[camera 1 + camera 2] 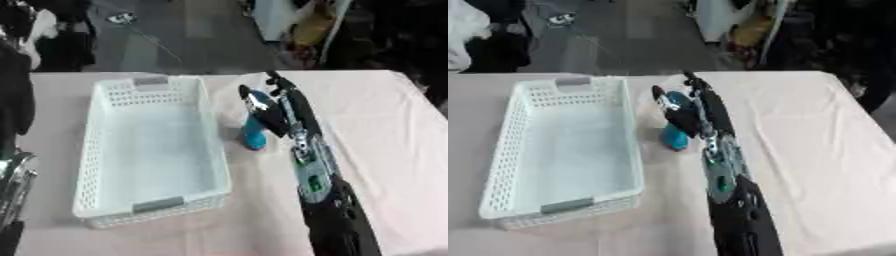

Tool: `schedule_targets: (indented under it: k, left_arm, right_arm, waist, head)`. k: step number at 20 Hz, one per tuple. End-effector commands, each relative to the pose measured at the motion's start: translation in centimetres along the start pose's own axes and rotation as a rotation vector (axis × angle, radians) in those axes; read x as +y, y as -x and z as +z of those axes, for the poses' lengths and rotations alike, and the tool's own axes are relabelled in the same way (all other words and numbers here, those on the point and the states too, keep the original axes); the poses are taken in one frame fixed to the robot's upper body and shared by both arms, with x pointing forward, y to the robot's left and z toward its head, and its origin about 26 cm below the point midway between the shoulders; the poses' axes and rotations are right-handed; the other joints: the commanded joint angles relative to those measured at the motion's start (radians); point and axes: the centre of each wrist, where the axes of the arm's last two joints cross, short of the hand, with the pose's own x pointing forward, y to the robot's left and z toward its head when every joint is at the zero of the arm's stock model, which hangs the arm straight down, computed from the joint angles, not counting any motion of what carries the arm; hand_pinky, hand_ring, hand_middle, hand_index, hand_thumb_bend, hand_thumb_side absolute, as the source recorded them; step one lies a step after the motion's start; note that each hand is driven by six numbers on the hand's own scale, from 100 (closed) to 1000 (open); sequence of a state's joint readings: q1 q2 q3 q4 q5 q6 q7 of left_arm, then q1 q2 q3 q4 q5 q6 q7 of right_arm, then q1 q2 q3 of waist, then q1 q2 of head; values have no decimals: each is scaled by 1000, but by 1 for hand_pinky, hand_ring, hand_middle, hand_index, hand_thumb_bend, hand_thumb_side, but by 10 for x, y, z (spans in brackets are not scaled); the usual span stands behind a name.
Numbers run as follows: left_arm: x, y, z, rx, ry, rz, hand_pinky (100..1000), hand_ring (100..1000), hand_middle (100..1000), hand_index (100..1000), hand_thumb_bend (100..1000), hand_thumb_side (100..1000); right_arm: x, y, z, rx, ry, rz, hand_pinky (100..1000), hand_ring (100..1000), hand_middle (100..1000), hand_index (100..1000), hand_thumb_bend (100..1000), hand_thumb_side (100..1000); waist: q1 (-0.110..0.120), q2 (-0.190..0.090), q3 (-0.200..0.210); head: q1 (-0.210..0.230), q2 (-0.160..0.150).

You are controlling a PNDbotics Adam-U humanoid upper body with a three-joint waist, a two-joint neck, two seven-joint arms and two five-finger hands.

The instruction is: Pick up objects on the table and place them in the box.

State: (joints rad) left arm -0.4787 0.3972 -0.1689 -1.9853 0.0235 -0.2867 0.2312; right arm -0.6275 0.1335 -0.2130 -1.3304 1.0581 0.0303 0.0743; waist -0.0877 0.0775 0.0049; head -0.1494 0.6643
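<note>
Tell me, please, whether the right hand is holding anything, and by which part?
The right hand is around the upper part of the blue object beside the white basket; whether its fingers have closed on it cannot be told.

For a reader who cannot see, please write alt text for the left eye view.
The robot's right hand reaches over a pale tablecloth to a blue bottle-like object standing just right of a white perforated basket, which looks empty. Whether the fingers already hold the object cannot be told. Part of the left arm shows at the left edge.
</note>
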Motion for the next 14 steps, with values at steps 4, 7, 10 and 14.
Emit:
schedule_targets:
  k: [4, 7, 10, 14]
  left_arm:
    - [3, -5, -6, -26, 15, -6, 820, 817, 891, 920, 301, 958]
    - [3, -5, -6, -26, 17, -5, 819, 817, 891, 920, 301, 958]
    - [3, -5, -6, -28, 16, -4, 819, 817, 891, 920, 301, 958]
    - [3, -6, -7, -29, 16, -4, 820, 817, 891, 920, 301, 958]
  right_arm:
    - [-4, -1, -5, -5, -2, 5, 750, 768, 829, 997, 469, 923]
    - [-1, 0, -6, -1, -19, 7, 751, 769, 831, 997, 467, 924]
    - [0, 1, -6, -2, -28, 17, 755, 773, 834, 997, 468, 928]
    - [2, 3, -6, 0, -41, 33, 760, 778, 838, 997, 466, 931]
  waist:
    - [8, -10, 0]
    - [8, -9, 1]
    - [8, -8, 2]
    - [7, -8, 3]
  head:
    - [1, -6]
    - [1, -6]
    - [1, -6]
    - [3, -6]
